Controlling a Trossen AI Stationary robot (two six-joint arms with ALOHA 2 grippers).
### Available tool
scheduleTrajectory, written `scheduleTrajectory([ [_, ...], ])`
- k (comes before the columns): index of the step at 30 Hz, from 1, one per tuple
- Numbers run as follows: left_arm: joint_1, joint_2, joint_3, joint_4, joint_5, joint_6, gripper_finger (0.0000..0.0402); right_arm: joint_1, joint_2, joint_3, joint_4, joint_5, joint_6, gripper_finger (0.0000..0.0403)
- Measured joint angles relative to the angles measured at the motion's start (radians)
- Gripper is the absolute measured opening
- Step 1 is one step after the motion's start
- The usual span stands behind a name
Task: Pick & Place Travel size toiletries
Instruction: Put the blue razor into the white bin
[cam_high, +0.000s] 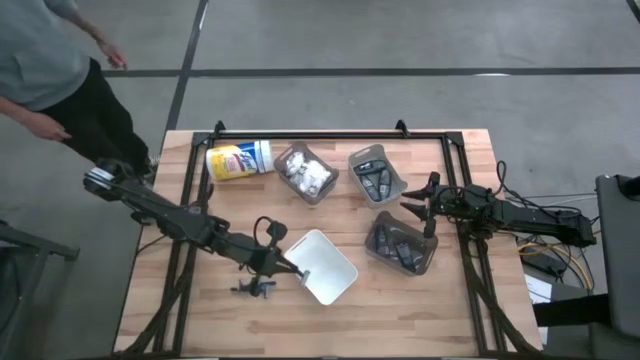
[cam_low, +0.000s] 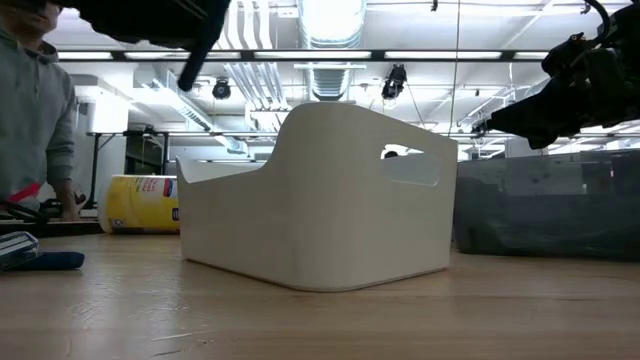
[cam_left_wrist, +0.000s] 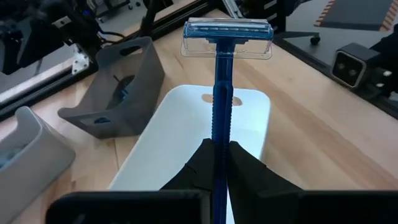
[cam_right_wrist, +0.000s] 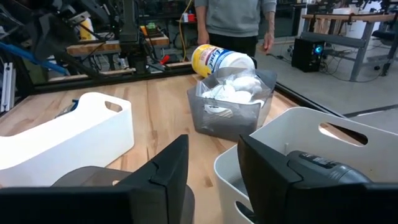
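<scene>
The left gripper (cam_left_wrist: 216, 163) pinches the thin blue plastic handle of a disposable razor (cam_left_wrist: 224, 74), its capped head jutting beyond the fingertips above the white plastic bin (cam_high: 322, 265) near the tabletop's front edge. The right gripper (cam_high: 425, 205) hangs with jaws apart between two smoky grey bins (cam_high: 400, 246) toward the right edge.

Workshop — exposed ceiling ducts (cam_low: 330, 40), cluttered workbenches (cam_right_wrist: 118, 46).

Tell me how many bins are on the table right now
4: a white bin at the front centre by the left gripper, a grey bin of white packets at the back, and two more grey bins toward the right gripper. None looks hidden.
</scene>
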Motion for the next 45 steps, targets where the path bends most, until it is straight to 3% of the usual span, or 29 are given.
scheduleTrajectory([
  [16,0.077,0.118,0.0,0.158,-0.017,0.016,0.0021,0.0,0.0,0.0,0.0,0.0,0.005,0.0175],
  [25,0.122,0.226,0.004,0.229,-0.024,-0.174,0.0047,0.0,0.0,0.0,0.0,0.0,0.003,0.0192],
  [32,0.129,0.274,0.011,0.239,-0.024,-0.208,0.0048,0.0,0.0,0.0,0.0,0.0,0.003,0.02],
  [40,0.134,0.274,0.043,0.242,-0.126,-0.263,0.0061,0.0,0.0,0.0,0.0,0.0,0.001,0.0189],
  [45,0.134,0.274,0.06,0.242,-0.13,-0.246,0.0084,0.0,0.0,0.0,0.0,0.0,0.004,0.0174],
])
